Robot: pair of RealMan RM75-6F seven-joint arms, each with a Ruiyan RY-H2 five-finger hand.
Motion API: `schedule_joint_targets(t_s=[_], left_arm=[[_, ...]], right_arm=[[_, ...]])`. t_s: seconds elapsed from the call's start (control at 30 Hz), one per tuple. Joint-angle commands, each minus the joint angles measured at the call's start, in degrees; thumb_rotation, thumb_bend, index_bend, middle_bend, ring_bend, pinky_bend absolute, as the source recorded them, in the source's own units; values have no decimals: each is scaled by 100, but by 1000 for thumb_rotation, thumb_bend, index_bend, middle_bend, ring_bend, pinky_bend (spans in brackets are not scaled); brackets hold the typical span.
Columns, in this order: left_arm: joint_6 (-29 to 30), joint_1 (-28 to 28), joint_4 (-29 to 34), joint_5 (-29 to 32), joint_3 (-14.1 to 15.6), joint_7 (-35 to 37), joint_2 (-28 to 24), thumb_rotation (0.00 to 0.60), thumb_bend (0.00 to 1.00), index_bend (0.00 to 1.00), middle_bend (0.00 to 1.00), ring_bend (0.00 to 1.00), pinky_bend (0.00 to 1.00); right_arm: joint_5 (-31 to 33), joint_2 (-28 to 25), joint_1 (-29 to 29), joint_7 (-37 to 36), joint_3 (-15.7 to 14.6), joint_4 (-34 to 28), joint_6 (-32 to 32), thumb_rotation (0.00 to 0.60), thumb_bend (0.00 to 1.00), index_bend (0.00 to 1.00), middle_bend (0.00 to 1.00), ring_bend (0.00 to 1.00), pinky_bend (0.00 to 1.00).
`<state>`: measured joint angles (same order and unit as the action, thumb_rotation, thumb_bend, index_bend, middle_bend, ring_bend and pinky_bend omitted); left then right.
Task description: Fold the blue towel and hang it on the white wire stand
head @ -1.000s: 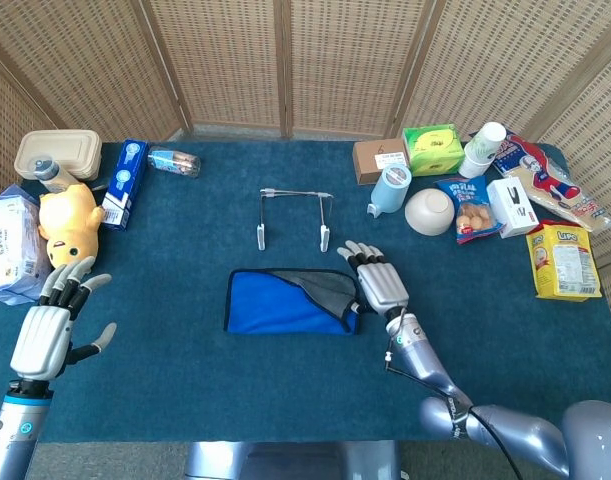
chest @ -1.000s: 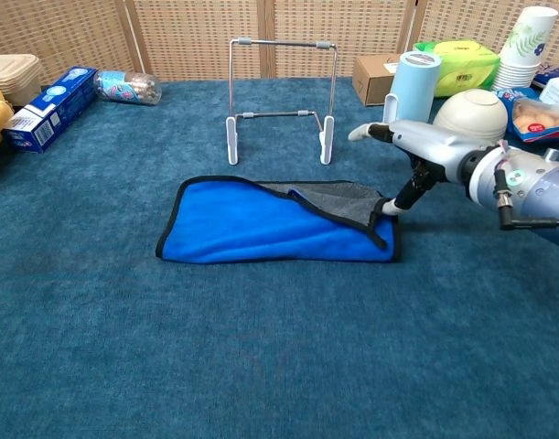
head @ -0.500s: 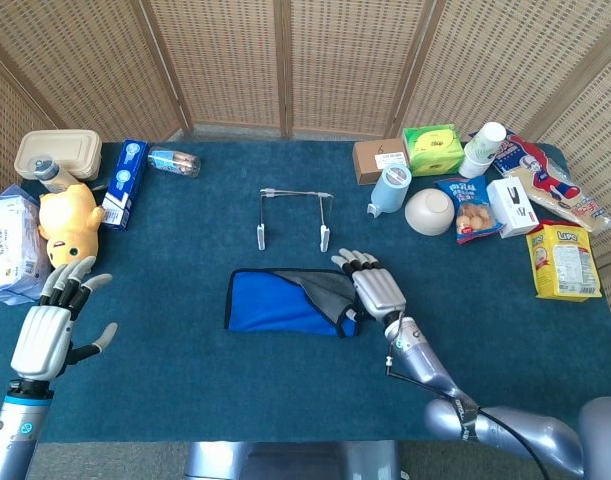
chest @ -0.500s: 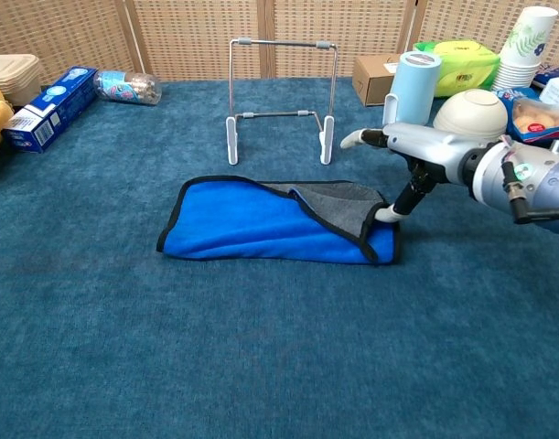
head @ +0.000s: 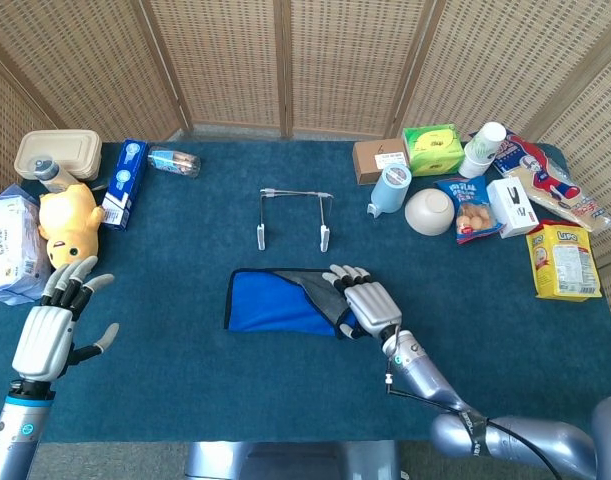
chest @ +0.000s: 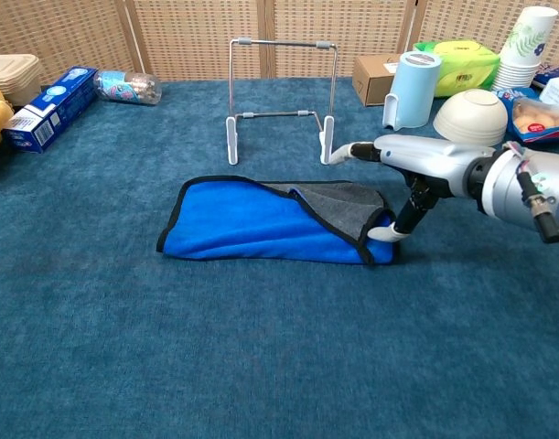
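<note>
The right hand (head: pixel 366 302) is held with fingers spread above the right end of the folded blue towel (chest: pixel 261 224), thumb at its corner, holding nothing. The towel lies before the white wire stand (chest: pixel 281 87). The left hand (head: pixel 53 328) hovers wide apart.

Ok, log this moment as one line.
towel: flat, part-folded | right hand: at towel's right edge | left hand: open, idle | stand: bare
</note>
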<state>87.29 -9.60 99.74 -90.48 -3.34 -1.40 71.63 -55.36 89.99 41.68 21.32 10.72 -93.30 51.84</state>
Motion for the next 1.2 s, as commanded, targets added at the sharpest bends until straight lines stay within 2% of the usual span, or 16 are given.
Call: schedule_joint_targets(t_s=[0.03, 0.5, 1.2], left_arm=[[11, 5, -7, -11, 1, -4, -1, 600, 409, 209, 63, 0, 0], [38, 42, -6, -38, 24, 19, -24, 600, 409, 209, 62, 0, 0], [110, 118, -24, -48, 39, 81, -66, 600, 409, 209, 62, 0, 0]], right_arm=[[-90, 97, 32, 37, -57, 122, 45, 600, 281, 41, 6, 0, 0], [-537, 291, 87, -33, -233, 558, 103, 600, 281, 46, 7, 0, 0], [-767, 596, 244, -367, -103, 1155, -11, 600, 278, 135, 42, 0, 0]])
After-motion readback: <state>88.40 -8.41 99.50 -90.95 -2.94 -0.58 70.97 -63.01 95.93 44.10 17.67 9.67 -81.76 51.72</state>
